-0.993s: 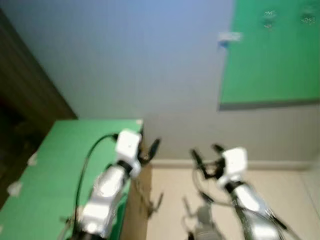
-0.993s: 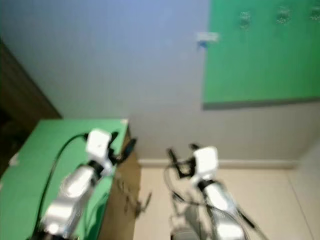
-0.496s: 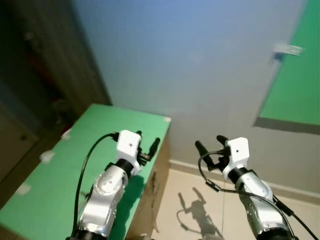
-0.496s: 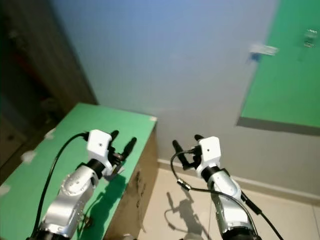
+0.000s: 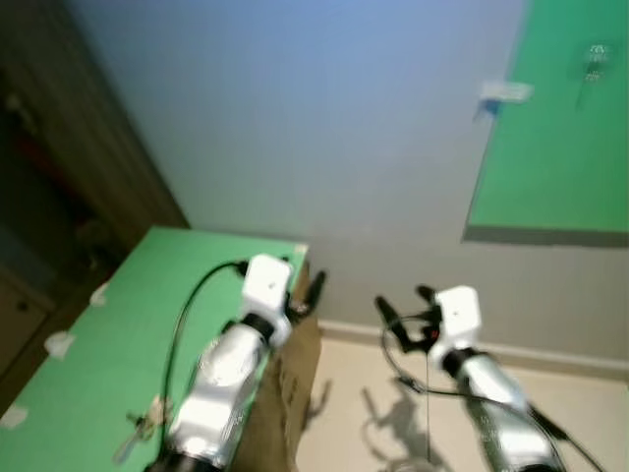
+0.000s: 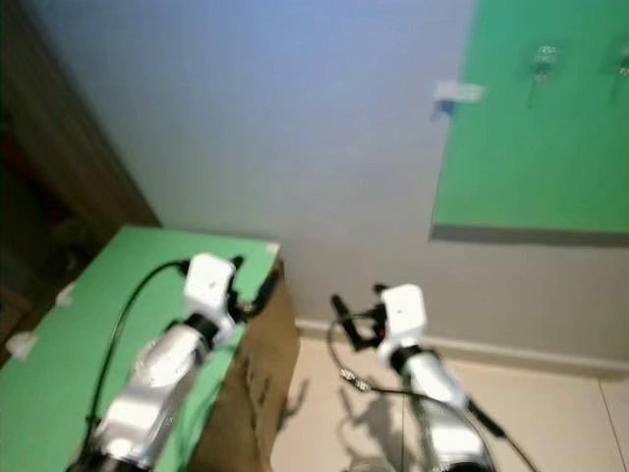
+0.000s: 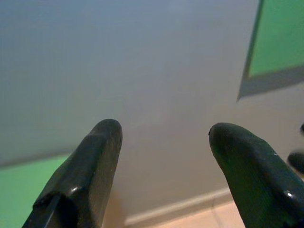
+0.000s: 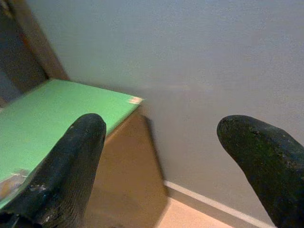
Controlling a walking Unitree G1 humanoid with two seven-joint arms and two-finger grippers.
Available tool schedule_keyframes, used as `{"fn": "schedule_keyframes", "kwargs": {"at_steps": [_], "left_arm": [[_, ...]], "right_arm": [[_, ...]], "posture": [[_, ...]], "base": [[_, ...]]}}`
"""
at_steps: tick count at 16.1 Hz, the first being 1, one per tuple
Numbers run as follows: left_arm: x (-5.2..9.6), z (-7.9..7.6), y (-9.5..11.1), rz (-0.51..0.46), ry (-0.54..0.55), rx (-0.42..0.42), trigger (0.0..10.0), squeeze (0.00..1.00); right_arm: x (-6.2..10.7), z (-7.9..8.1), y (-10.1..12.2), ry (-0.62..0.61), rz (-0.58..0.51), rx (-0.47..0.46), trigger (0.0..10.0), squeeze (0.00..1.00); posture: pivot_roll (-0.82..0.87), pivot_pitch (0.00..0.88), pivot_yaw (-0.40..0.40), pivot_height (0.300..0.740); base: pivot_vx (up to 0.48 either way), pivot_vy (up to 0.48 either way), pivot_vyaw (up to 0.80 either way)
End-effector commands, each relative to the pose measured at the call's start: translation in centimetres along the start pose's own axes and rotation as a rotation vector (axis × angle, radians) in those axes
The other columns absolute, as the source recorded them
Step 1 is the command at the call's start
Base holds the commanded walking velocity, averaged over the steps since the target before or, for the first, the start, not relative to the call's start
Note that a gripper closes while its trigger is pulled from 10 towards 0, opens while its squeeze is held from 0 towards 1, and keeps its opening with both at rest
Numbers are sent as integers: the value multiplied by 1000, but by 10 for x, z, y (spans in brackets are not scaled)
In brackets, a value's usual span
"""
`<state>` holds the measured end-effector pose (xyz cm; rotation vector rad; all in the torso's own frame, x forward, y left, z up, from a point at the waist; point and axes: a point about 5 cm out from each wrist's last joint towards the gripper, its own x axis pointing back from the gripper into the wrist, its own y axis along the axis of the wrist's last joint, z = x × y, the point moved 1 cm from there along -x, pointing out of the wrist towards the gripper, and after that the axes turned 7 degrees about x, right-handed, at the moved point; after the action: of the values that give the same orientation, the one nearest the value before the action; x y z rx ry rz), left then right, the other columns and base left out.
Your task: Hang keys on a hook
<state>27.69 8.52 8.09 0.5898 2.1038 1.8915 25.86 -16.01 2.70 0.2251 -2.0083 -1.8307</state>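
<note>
A small bunch of keys (image 5: 143, 425) lies on the green tabletop (image 5: 118, 334), close beside my left forearm. High on the wall at the right hangs a green board (image 6: 536, 138) carrying small metal hooks (image 6: 543, 61). My left gripper (image 5: 303, 283) is raised over the table's far right corner, open and empty. Over the floor to the right of the table, my right gripper (image 5: 405, 303) is also open and empty. The left wrist view shows the left gripper (image 7: 164, 137) facing bare wall. The right wrist view looks past the right gripper (image 8: 164, 128) at the table corner.
The green top sits on a brown box-like base (image 5: 290, 393) against a pale blue-grey wall. Dark wooden furniture (image 5: 59, 167) stands at the left. A small white tag (image 5: 505, 92) is fixed beside the board. Beige floor (image 5: 393, 413) lies right of the table.
The camera has swung right, bringing the green board and a hook further into view and blurring the picture. The keys now show by my left forearm. Both grippers keep their open pose.
</note>
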Motion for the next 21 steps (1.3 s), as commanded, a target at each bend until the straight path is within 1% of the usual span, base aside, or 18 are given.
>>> {"fn": "schedule_keyframes", "kwargs": {"at_steps": [1, 2, 4, 6, 11, 12, 13, 19, 21], "left_arm": [[5, 15, -2, 17, 59, -13, 10000, 0], [6, 18, -2, 18, 76, -10, 10000, 0], [8, 20, -1, 9, 88, -4, 10000, 0], [8, 19, -1, 15, 96, -26, 10000, 0], [9, 17, 2, 1, 118, -19, 10000, 0], [9, 17, 2, 1, 137, 4, 10000, 0], [10, 17, 2, 3, 148, 11, 10000, 0], [10, 16, 1, 19, 186, -33, 10000, 0], [9, 16, 1, 25, 198, -34, 10000, 0]], "right_arm": [[-6, 12, 6, 58, -21, 22, 10000, 0], [-6, 11, 4, 59, -13, 8, 10000, 0], [-5, 12, 4, 71, -10, 8, 10000, 0], [-7, 12, 3, 87, 0, 13, 10000, 0], [-10, 12, 4, 104, 3, 24, 10000, 0], [-10, 14, 4, 110, 3, 24, 10000, 0], [-10, 14, 4, 112, 3, 22, 10000, 0], [-10, 13, 5, 133, 4, 43, 10000, 0], [-10, 13, 6, 135, 2, 40, 10000, 0]], "posture": [[-205, 7, 131, 736], [-199, 2, 126, 736], [-192, 0, 119, 736], [-184, 0, 110, 736], [-169, 1, 98, 736], [-166, 10, 96, 736], [-164, 12, 93, 736], [-159, 27, 82, 736], [-159, 31, 81, 736]], "base": [[0, 0, 669], [0, 0, 613], [0, 0, 609], [0, 0, 606], [0, 0, 610], [0, 0, 613], [0, 0, 594], [0, 0, 585], [0, 0, 566]]}}
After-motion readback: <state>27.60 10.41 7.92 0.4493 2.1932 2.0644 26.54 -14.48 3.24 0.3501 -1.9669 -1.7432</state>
